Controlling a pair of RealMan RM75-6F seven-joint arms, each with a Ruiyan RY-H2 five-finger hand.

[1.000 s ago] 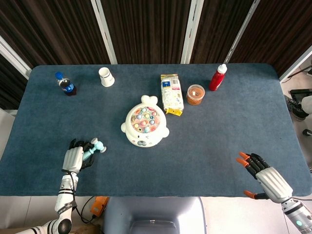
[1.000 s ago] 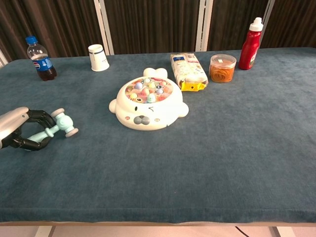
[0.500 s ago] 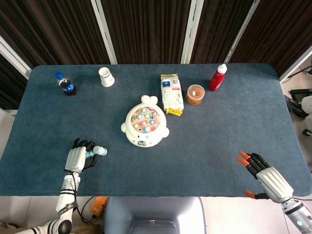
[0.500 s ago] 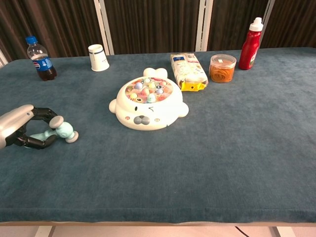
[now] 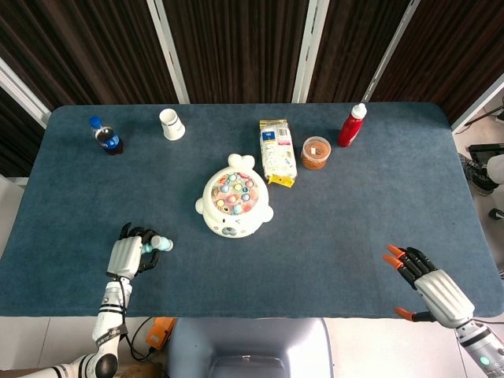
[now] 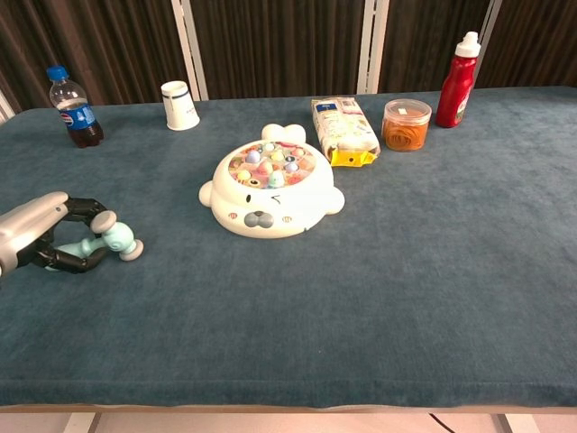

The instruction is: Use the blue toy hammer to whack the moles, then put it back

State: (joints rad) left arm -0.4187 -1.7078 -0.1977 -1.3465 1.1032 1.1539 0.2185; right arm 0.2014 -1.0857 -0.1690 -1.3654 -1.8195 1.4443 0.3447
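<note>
Since the earliest frame, the blue toy hammer (image 6: 101, 240) has been swung down: its head, formerly raised and tilted up to the right, now lies low at the tabletop (image 6: 379, 298), and the left hand (image 6: 41, 236) has moved slightly to the right. Little has changed over the last half second.

Left side: the left hand is closed around the hammer's handle, fingers curled over it. The hammer is held at the table's front left, with its handle running from the palm out to the right and its head projecting toward the mole game (image 6: 270, 192). Whether the head touches the cloth cannot be told.

Centre: the white seal-shaped mole game stands well apart from the hammer, up and to the right of the hand. The left hand is by far the nearer one, so any strike would call for a reach to the right and away from the robot.

Right side: the right hand (image 5: 429, 285) holds nothing, fingers spread, near the front right corner. It is unchanged.
</note>
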